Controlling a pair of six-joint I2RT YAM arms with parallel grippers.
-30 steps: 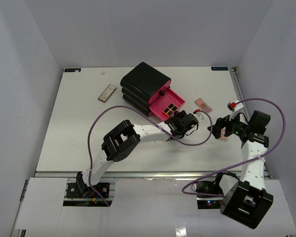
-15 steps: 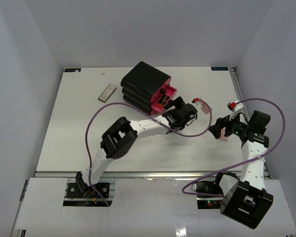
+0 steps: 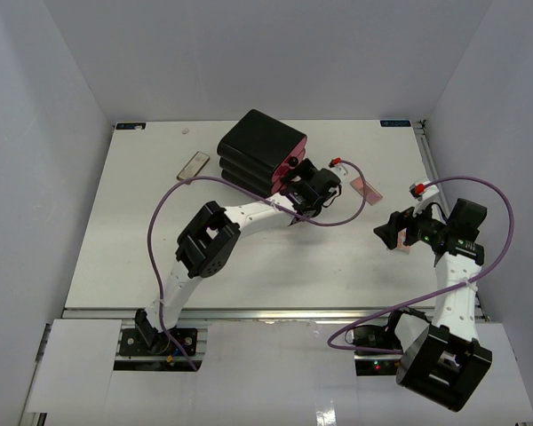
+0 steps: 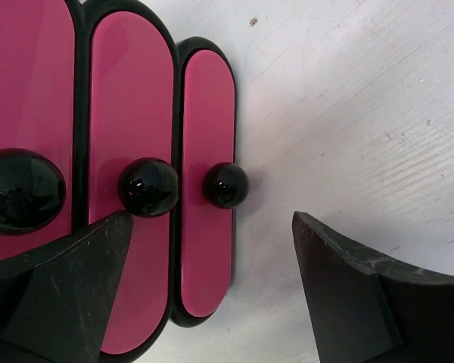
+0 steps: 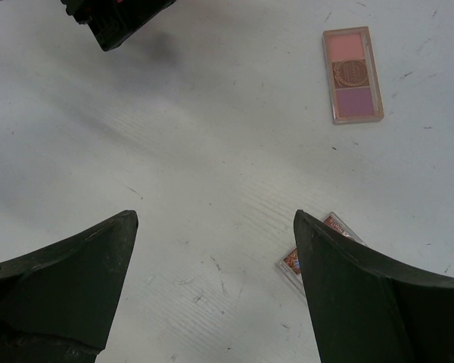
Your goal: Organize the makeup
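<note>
The black box (image 3: 259, 146) stands at the table's back centre, and its three pink drawer fronts (image 4: 204, 189) with round black knobs (image 4: 225, 184) all sit flush. My left gripper (image 3: 300, 175) (image 4: 212, 223) faces those fronts, open wide, with nothing between its fingers. Makeup lies loose on the table: a pink palette (image 3: 366, 186) (image 5: 353, 74) to the right of the box, a slim tan-and-silver case (image 3: 193, 166) to its left, and a small clear-cased palette (image 5: 315, 255) partly hidden behind my right finger. My right gripper (image 3: 386, 233) (image 5: 212, 219) hovers open and empty over bare table.
The white table (image 3: 142, 240) is walled in by grey panels on three sides. A purple cable (image 3: 173, 209) loops off the left arm over the table's middle, and another arcs over the right arm. The left gripper's black body (image 5: 117, 19) shows at the top of the right wrist view.
The left gripper moved up and left against the box, the open pink drawer with makeup inside slid shut, and the jaws spread wide. The right arm stayed still.
</note>
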